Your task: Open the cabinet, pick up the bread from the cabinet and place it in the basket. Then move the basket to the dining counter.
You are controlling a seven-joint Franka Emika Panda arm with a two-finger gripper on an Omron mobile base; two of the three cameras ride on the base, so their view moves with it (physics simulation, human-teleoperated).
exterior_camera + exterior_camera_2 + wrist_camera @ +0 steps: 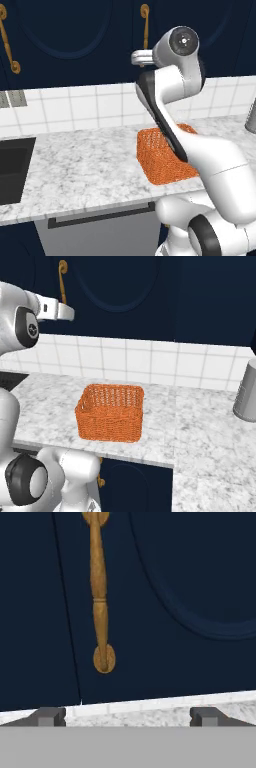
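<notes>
One navy cabinet [175, 587], arched panel, slim brass handle [100, 597].

One orange basket [110, 412] sits on the marble worktop [75, 165], below the pincer and nearer the base than it. Two brass handles show on the navy cabinet doors: one [100, 592] straight ahead of the pincer, the other [7, 42] far off to its left. One black sink [12, 167] lies low to the pincer's left. One grey cylindrical container [246, 390] stands well off to its right. Two small grey wall plates [12, 98] sit side by side, down to its left.
</notes>
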